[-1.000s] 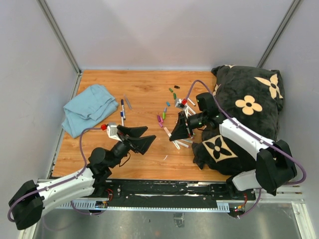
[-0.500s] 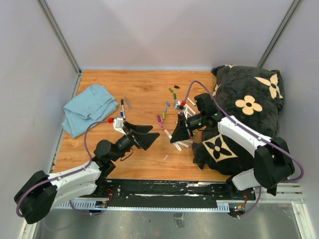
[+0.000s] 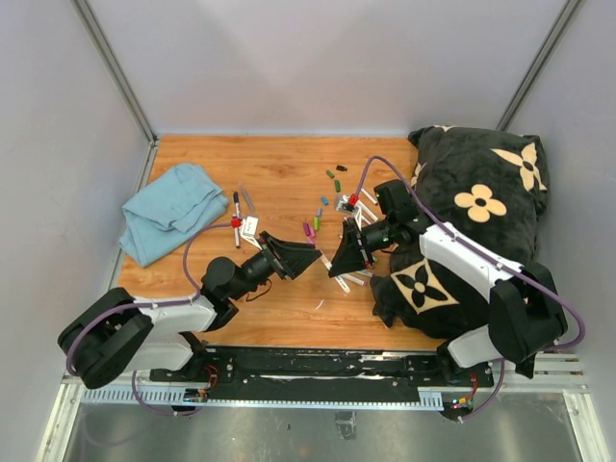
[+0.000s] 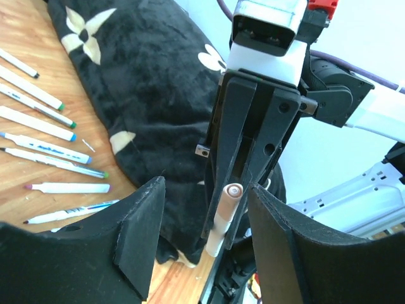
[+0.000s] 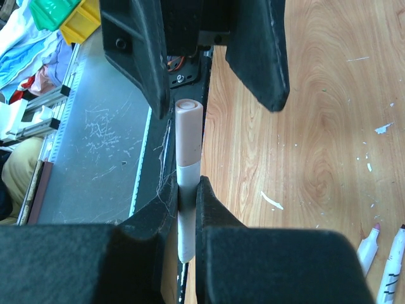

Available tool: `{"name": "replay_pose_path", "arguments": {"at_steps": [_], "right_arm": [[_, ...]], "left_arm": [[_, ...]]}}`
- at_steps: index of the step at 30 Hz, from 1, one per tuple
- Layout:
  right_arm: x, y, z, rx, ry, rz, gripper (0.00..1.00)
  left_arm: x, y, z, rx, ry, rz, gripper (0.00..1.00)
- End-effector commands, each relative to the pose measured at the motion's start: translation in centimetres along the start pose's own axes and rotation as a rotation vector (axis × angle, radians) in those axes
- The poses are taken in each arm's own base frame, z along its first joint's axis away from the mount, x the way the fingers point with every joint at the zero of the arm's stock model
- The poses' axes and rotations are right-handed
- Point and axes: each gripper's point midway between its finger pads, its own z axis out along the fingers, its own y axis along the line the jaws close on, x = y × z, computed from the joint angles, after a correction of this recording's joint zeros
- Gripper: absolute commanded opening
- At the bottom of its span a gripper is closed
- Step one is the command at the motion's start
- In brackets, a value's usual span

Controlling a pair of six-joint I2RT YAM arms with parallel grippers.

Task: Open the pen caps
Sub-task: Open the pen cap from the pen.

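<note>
**tom_k:** Where are you at with the pen caps?

**me:** Mid-handoff. My right tool (image 3: 337,268) is clamped on the white barrel of one pen (image 5: 187,215). It's holding that pen up off the table (image 3: 279,318), just out from the black cushion (image 3: 481,207). The pale pink cap (image 5: 188,130) pokes toward my left tool (image 4: 205,190). That one's jaws stand apart, one on each side of the cap. The left wrist view shows a gap on both sides, so it isn't gripping anything yet.

**tom_k:** How would you do the pull?

**me:** Get the pads (image 4: 140,237) square on the cap only, above the seam where it meets the barrel. Squeeze, then draw straight along the pen's axis, away from the cushion. Any sideways tug and I reckon the barrel swivels, since the right tool pinches it on a thin line.

**tom_k:** Got room for that?

**me:** Away from the cushion, yes. It's bare wood, and the blue cloth (image 3: 173,207) sits well off on the far side. Toward the cushion it's crowded. Uncapped pens (image 4: 44,120) lie in a row along its hem. Loose caps (image 3: 333,180) are scattered near its upper corner in the overhead view. I'd also watch the table's near edge, because a dropped cap could roll off it.
</note>
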Motion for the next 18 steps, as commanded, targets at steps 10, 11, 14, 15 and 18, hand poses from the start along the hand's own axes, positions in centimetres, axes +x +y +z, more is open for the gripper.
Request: {"name": "replay_pose_path", "arguments": {"at_steps": [10, 11, 14, 15, 18], "right_arm": [[-0.9, 0.0, -0.3, -0.033, -0.019, 0.005, 0.07], [-0.9, 0.0, -0.3, -0.033, -0.020, 0.006, 0.07], [-1.0, 0.0, -0.3, -0.034, -0.020, 0.008, 0.08], [-1.1, 0.0, -0.3, -0.037, -0.022, 0.008, 0.09], [-1.2, 0.2, -0.3, -0.050, -0.025, 0.021, 0.10]], "left_arm": [[0.0, -2.7, 1.9, 0.115, -0.011, -0.008, 0.44], [0.1, -2.7, 2.0, 0.112, -0.007, -0.009, 0.43], [0.5, -2.4, 1.9, 0.104, 0.005, -0.017, 0.43], [0.7, -2.3, 1.9, 0.101, 0.011, -0.020, 0.43], [1.1, -2.1, 1.9, 0.094, 0.019, -0.022, 0.43]]}}
